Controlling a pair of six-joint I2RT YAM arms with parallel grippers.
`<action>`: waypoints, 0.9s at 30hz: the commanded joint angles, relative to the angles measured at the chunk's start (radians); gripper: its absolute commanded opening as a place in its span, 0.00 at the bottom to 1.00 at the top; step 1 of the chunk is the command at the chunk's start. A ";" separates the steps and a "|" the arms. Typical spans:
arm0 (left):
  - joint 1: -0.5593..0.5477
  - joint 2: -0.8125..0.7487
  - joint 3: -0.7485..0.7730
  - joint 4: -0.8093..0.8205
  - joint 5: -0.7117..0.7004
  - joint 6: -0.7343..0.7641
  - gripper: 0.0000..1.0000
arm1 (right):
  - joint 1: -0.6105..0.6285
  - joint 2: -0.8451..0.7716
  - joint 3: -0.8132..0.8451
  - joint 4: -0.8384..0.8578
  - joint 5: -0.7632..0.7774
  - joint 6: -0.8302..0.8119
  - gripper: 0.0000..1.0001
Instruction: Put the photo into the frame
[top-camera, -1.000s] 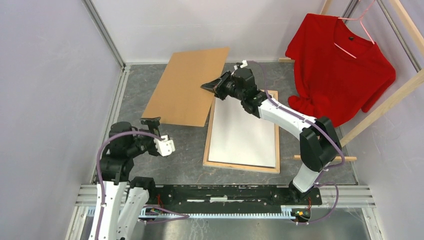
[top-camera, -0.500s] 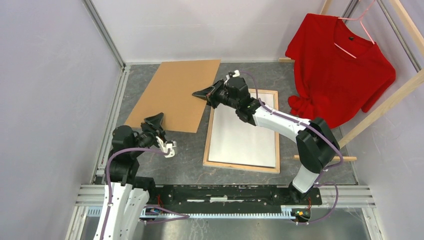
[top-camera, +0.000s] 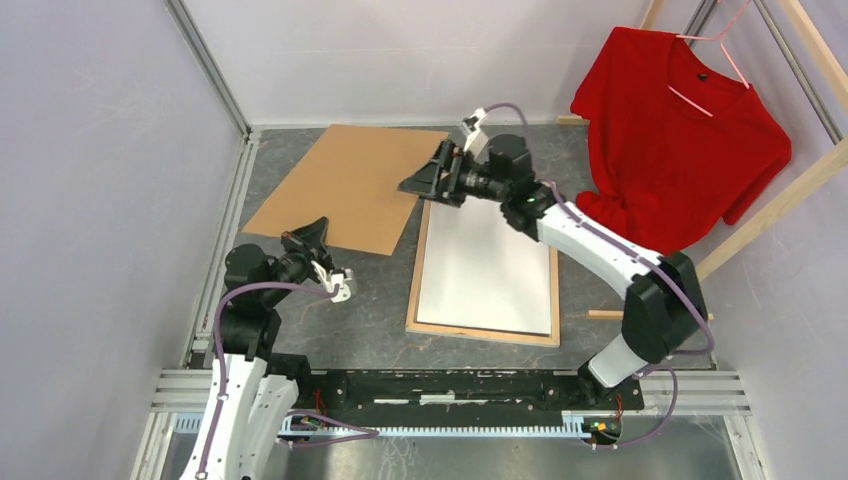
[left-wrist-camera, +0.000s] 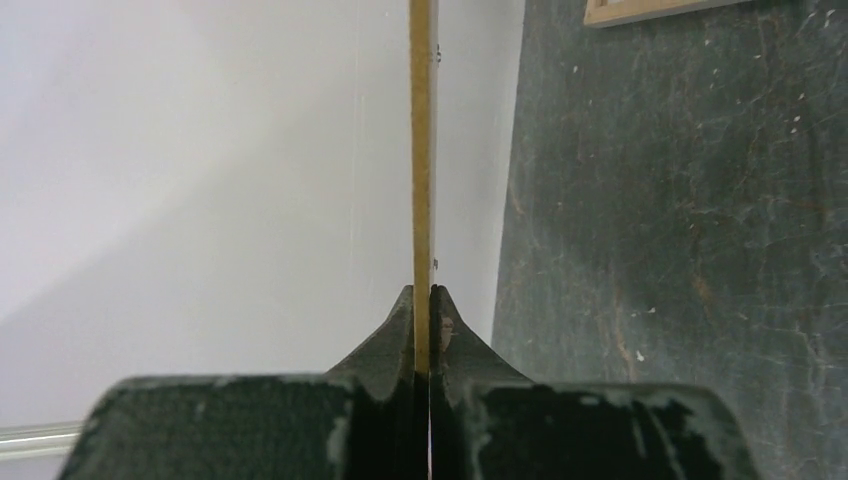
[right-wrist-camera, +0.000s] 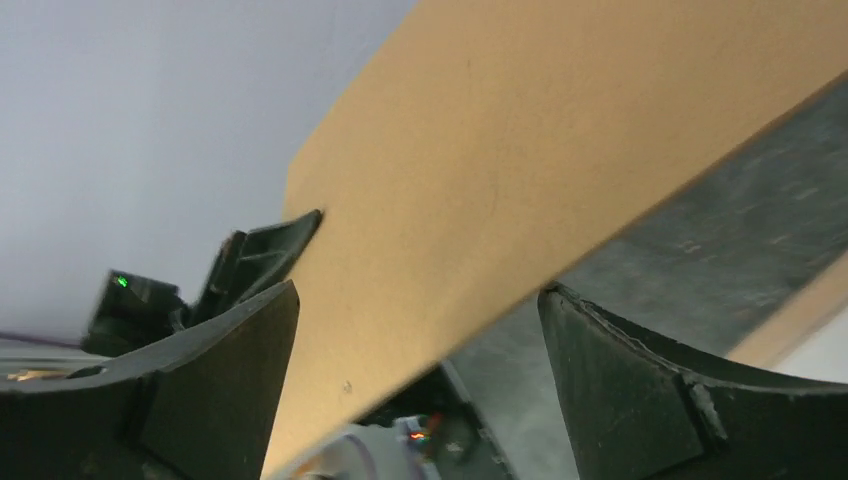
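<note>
- Large rectangular paper photo (top-camera: 490, 265): lay white reverse up inside the frame. Judged light, limp and easily creased; best taken by an edge.
- Thin-railed light-wood frame (top-camera: 480, 333): flat on the dark grey bench (top-camera: 370, 300); judged stiff.
- Left tool (left-wrist-camera: 422, 295): clenched on the plain brown hardboard sheet (top-camera: 340, 185).
- Right tool (top-camera: 425, 182): released, jaws spread at that sheet's right corner, beside the frame.
- Red shirt (top-camera: 680, 130) on a wooden rack (top-camera: 770, 200): well apart.

Plain brown sheet (top-camera: 340, 185), light-wood frame (top-camera: 480, 335) around white panel (top-camera: 490, 265), red shirt (top-camera: 680, 130), dark-grey table (top-camera: 370, 300) (pale scuffs, veins).
</note>
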 joint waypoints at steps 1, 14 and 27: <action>0.000 0.019 0.119 0.087 0.015 -0.138 0.02 | -0.093 -0.155 0.040 -0.213 -0.166 -0.639 0.98; 0.001 0.086 0.399 -0.421 0.176 -0.096 0.02 | -0.079 -0.508 -0.303 -0.096 -0.153 -1.642 0.98; 0.001 0.076 0.435 -0.518 0.227 -0.024 0.02 | 0.126 -0.434 -0.258 -0.104 -0.100 -1.900 0.93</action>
